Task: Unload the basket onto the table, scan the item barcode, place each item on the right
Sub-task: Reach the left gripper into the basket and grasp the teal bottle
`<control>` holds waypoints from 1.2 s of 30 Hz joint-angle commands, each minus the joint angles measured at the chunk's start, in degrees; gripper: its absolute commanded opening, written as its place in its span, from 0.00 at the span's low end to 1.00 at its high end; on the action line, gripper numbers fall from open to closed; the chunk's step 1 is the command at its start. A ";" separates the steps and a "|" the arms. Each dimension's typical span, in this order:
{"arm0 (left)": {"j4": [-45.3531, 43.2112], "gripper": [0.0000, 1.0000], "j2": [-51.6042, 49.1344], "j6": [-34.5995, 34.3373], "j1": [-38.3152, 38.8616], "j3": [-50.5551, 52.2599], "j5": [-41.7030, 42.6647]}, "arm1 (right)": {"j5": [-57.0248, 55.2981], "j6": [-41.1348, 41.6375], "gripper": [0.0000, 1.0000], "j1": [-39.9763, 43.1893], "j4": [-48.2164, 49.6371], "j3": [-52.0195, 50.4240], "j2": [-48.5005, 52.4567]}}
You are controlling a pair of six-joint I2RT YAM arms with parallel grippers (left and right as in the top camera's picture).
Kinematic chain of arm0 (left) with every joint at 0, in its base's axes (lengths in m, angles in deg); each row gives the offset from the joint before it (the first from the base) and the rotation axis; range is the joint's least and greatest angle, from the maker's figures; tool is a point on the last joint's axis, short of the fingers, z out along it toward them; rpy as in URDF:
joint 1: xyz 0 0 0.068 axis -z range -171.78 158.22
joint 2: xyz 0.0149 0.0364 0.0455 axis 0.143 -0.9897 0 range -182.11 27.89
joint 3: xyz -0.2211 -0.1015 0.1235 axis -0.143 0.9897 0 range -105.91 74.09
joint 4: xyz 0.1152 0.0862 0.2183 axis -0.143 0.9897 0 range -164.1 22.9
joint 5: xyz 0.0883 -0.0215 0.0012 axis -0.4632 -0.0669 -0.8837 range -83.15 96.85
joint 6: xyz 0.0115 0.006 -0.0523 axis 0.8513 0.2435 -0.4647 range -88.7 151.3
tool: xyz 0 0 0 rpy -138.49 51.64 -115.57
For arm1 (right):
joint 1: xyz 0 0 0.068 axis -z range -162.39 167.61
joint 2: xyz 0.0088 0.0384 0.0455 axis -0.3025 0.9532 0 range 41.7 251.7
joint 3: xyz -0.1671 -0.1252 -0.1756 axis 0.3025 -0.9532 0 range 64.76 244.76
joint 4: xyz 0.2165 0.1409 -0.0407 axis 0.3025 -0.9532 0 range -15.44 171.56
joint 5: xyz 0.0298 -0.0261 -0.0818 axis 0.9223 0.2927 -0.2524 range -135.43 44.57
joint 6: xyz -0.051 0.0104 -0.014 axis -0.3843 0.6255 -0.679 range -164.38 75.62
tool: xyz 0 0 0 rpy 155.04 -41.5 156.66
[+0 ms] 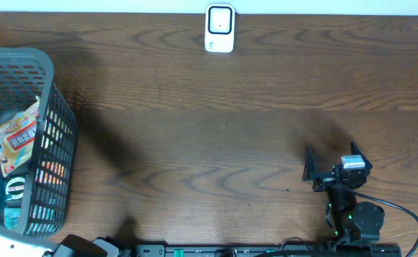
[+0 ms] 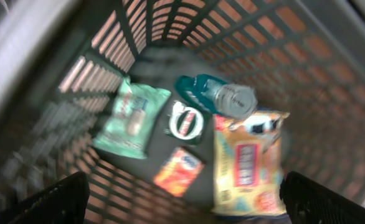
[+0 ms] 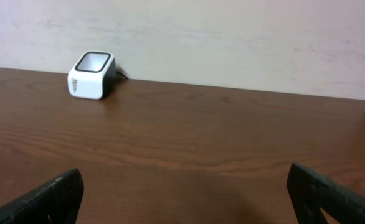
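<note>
The white barcode scanner (image 1: 219,28) stands at the table's far edge, small and distant in the right wrist view (image 3: 93,74). The items lie in a grey mesh basket (image 1: 48,107) at the left: a yellow snack bag (image 2: 248,162), an orange packet (image 2: 178,171), a green wipes pack (image 2: 132,118), a round tin (image 2: 187,121) and a teal bottle (image 2: 223,96). My left gripper (image 2: 185,208) hovers open above them, higher than the basket, touching none. My right gripper (image 1: 332,158) stands open and empty over bare table at the front right (image 3: 185,199).
The basket walls (image 2: 58,106) stand below the left gripper. The snack bag (image 1: 18,135) leans against the basket's inner wall. A pale wall (image 3: 232,37) runs behind the scanner. Dark wooden table (image 1: 209,143) stretches between basket and right arm.
</note>
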 commanded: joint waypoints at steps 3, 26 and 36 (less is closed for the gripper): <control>-0.66 0.98 -5.11 -14.27 -0.09 0.24 -4.24 | -0.24 0.11 0.99 -0.46 -0.13 -0.09 -0.09; -6.49 0.98 -28.15 -29.92 0.46 0.24 -4.87 | -0.24 0.11 0.99 -0.46 -0.13 -0.09 -0.09; -6.58 0.93 -31.56 -30.01 4.63 0.57 -4.98 | -0.24 0.11 0.99 -0.44 -0.13 -0.09 -0.09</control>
